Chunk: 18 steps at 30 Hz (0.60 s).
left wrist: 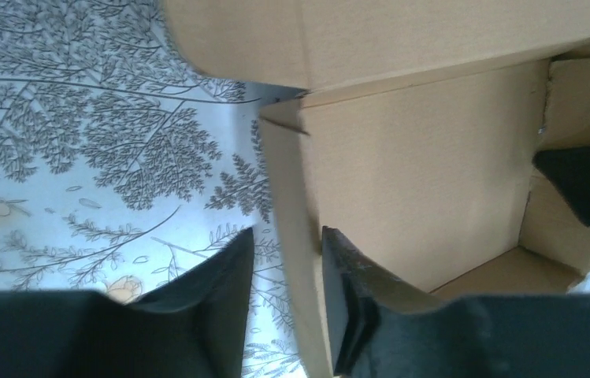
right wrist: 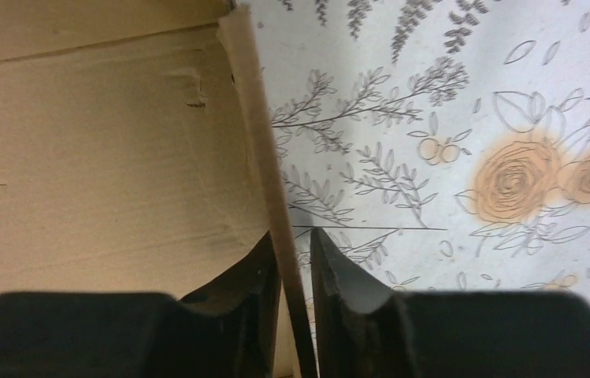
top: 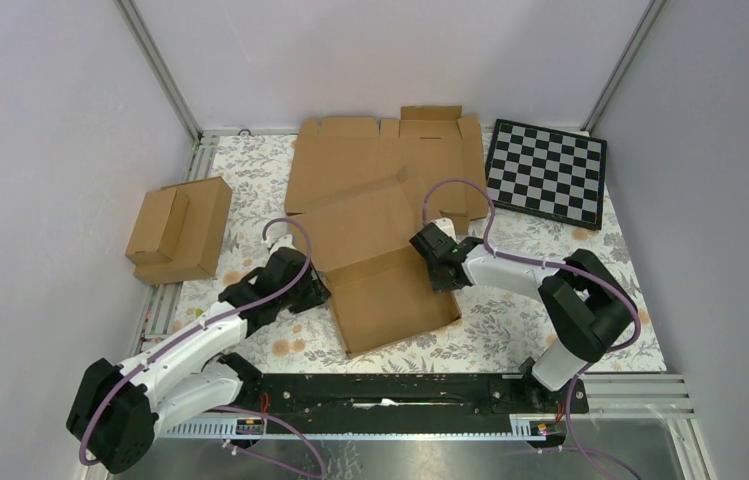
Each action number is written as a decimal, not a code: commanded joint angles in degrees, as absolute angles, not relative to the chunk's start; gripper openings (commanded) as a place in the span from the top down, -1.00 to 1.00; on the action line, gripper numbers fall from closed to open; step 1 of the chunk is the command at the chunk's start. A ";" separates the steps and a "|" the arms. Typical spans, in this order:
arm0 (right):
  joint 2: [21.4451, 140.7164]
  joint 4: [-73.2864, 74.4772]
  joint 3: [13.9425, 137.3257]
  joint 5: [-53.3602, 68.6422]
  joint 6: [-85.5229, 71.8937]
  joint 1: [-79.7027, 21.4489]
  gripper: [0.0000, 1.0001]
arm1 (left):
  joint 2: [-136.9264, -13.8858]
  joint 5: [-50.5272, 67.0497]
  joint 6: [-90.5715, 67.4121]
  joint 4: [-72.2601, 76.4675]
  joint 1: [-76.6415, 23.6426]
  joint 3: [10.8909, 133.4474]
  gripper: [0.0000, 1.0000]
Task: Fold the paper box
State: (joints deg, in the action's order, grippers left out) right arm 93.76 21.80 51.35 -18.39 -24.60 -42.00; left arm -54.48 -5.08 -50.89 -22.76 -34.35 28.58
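Note:
The paper box (top: 382,272) lies in the middle of the table, a shallow brown cardboard tray with its lid panel raised at the back. My left gripper (top: 317,291) is at the box's left wall. In the left wrist view its jaws (left wrist: 287,236) straddle that wall (left wrist: 295,197). The inner finger touches the wall and the outer finger stands apart from it. My right gripper (top: 429,257) is at the box's right wall. In the right wrist view its jaws straddle the thin wall edge (right wrist: 256,134).
A wider flat cardboard blank (top: 350,160) lies behind the box. Two joined small brown boxes (top: 180,230) stand at the left edge. A checkerboard (top: 548,172) lies at the back right. A floral cloth (top: 510,320) covers the table.

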 commanded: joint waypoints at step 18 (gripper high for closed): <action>79.42 24.03 60.81 -0.79 -17.49 -28.13 -0.99 | -61.38 -1.66 -40.34 -21.76 -15.16 44.83 -0.98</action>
